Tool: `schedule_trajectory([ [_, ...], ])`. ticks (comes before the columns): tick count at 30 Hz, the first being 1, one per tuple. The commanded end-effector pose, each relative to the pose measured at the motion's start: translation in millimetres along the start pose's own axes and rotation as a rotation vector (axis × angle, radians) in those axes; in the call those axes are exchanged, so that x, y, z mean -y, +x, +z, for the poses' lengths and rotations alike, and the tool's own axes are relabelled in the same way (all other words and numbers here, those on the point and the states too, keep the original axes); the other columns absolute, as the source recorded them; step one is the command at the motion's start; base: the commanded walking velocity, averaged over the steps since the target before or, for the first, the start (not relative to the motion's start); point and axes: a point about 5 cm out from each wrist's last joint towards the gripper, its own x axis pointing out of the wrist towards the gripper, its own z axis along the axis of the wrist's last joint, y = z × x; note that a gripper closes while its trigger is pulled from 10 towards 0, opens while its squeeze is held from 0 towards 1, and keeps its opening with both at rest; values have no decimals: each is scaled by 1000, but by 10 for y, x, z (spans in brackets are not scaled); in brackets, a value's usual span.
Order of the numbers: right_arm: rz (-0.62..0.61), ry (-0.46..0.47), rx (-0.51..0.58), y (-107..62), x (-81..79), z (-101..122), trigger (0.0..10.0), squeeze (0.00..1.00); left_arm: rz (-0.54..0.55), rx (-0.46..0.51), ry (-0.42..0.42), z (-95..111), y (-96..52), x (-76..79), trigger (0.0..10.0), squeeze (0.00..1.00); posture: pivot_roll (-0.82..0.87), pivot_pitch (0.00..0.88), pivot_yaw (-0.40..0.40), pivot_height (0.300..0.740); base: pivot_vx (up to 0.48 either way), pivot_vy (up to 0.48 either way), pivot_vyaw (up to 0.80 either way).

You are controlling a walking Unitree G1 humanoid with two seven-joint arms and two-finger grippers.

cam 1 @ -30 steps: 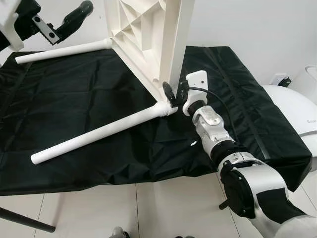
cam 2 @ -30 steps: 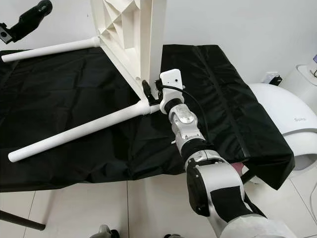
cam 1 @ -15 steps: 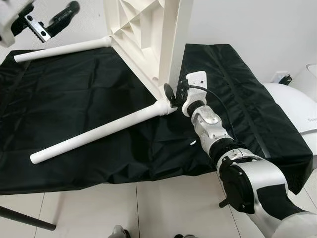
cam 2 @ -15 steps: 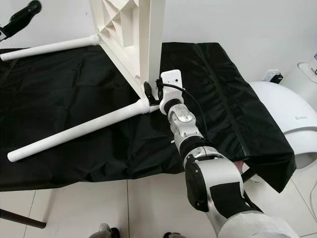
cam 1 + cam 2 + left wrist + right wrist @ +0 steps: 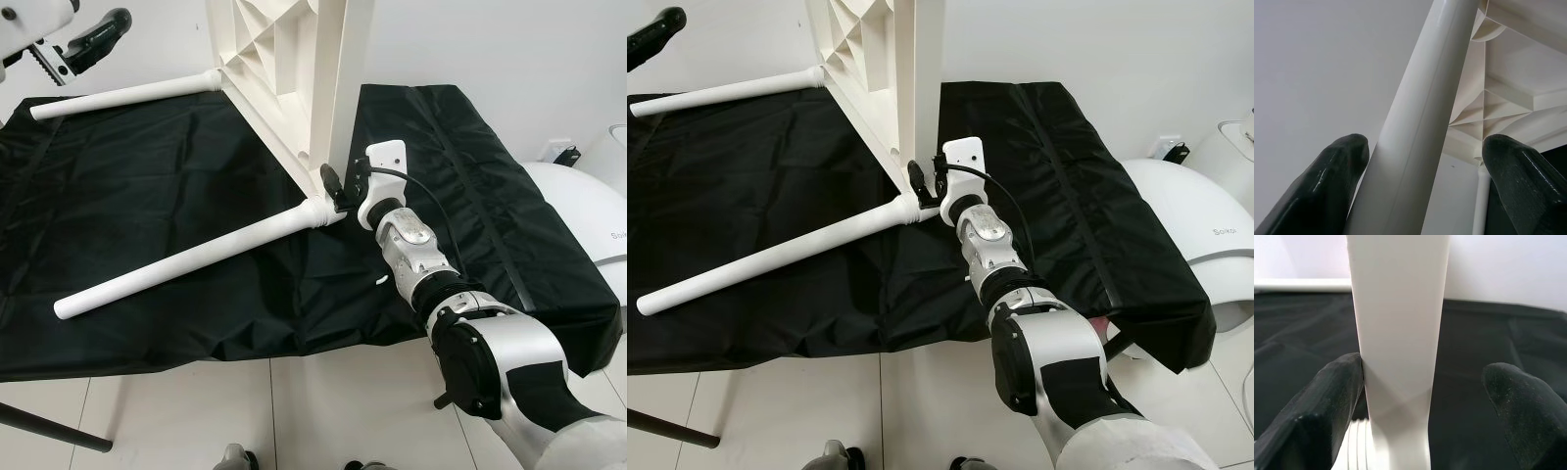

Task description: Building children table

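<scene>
I keep the children's table panel (image 5: 294, 69) standing on its edge on the black cloth (image 5: 147, 245), ribbed underside turned toward my left, so that the corner sockets stay reachable. Two white legs are already seated in it: the near leg (image 5: 196, 259) runs from the panel's lower corner out toward the front-left corner of the tabletop, its free end resting on the cloth; the far leg (image 5: 122, 96) runs along the back edge toward the back-left corner.

Right tool (image 5: 341, 186): at the panel's lower corner, just above the near leg's joint. In the right wrist view its fingers (image 5: 1337, 396) stand apart around the panel's edge (image 5: 1398, 333), one finger touching the edge, the other well clear; it steadies the panel without clamping it, in my judgement, to stop it tipping.

Left tool (image 5: 1420, 181): raised near the back-left corner. In the left wrist view its fingers are spread on either side of a white leg tube (image 5: 1425, 112), one finger close against it, the other apart; nothing is gripped. I judge this arm to be lined up on a leg, either for seating or for checking it.

Surface: a tabletop fully draped in creased black cloth that hangs over the front edge. Room: pale tiled floor (image 5: 294, 411), plain white wall (image 5: 490, 49), and a white rounded appliance (image 5: 588, 225) beyond the right edge.
</scene>
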Motion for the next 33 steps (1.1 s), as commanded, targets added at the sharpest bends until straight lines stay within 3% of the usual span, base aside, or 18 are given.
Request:
schedule_trajectory([
  [1, -26, 29, -67, -54, 11, -156, 10000, 0, 11, -10, 14, -3, -14, -59, 10000, 0, 174, 138, 0, 740, 0, 0, 0],
  [10, -12, 44, -85, -38, -59, -170, 10000, 0, 9, 6, 19, 19, -10, -86, 9922, 0, 181, 138, 4, 740, 0, 0, 0],
  [11, 6, 45, -72, 1, -102, -108, 10000, 0, 7, 11, 17, 25, -6, -86, 6784, 0, 179, 139, 3, 740, 0, 0, 0],
  [12, 6, 45, -72, 1, -102, -108, 10000, 0, 7, 11, 17, 25, -6, -86, 6784, 0, 179, 139, 3, 740, 0, 0, 0],
  [13, 9, 49, -65, 20, -115, -74, 10000, 0, 4, 18, 12, 33, -1, -79, 4824, 0, 179, 139, 3, 740, 0, 0, 0],
  [15, 13, 45, -60, 35, -124, -46, 10000, 0, 1, 24, 8, 41, 2, -75, 4824, 0, 176, 141, 2, 740, 0, 0, 0],
  [16, 15, 42, -57, 48, -131, -23, 10000, 0, 1, 31, 0, 48, 5, -72, 1216, 0, 176, 141, 2, 740, 0, 0, 0],
  [18, 19, 37, -54, 71, -144, 18, 10000, 0, -2, 41, -11, 61, 8, -63, 1647, 0, 176, 141, 2, 740, 0, 0, 0],
  [19, 19, 37, -54, 85, -146, 42, 10000, 0, -4, 45, -17, 68, 9, -57, 0, 0, 176, 150, -2, 740, 0, 0, 0],
  [33, -13, -5, -150, 72, -86, -40, 10000, 0, -49, 70, -47, 114, 8, -1, 0, 0, 191, 184, -10, 740, 0, 0, 0],
])
